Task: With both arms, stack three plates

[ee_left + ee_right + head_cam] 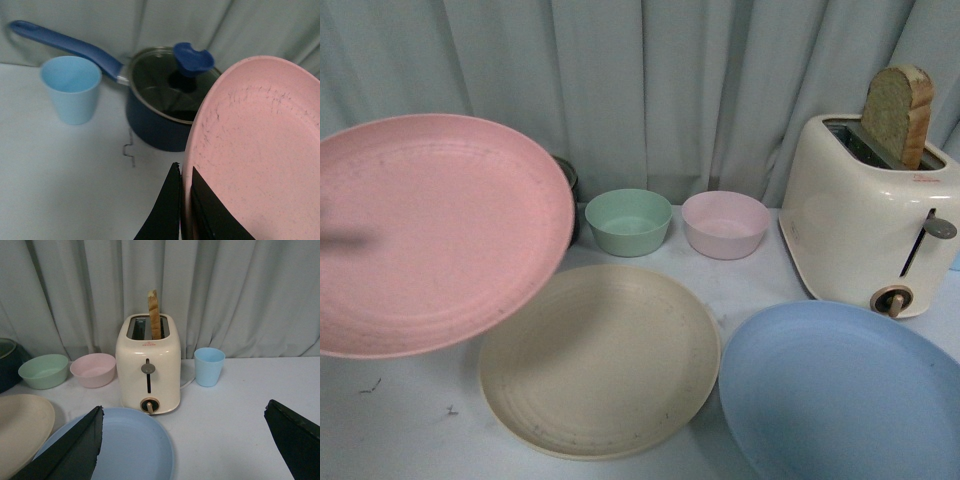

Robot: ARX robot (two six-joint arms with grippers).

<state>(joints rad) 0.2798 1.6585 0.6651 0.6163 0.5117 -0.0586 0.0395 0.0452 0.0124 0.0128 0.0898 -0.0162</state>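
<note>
My left pincer (184, 180) is clamped on the rim of the pink plate (430, 235), one black finger (167, 210) on the underside and the other on the upper face. The plate hangs tilted and clear of the table (400, 420), over its left part. In the front view its edge overlaps the left rim of the cream plate (600, 360).

My right pincer (183, 412) stands wide apart, gripping nothing. Its two dark fingers (70, 450) are held up in front of the table. The light blue plate (840, 390) lies flat at the front right corner of the table.

The cream plate lies flat in the middle, near the front edge, just beside the light blue plate; I cannot tell whether their rims touch.

Along the back edge, before the grey curtain (650, 90), a green bowl (628, 220) and a pink bowl (725, 223) sit side by side. A dark blue saucepan (155, 115) with a glass lid and blue knob (192, 59) stands behind the held plate, with a light blue cup (72, 87) beside its handle.

Behind the light blue plate, toward the back right, stands a cream toaster (865, 215). A bread slice (898, 115) sticks up out of its slot. A second light blue cup (209, 366) stands just beside the toaster, on the side away from the bowls.
</note>
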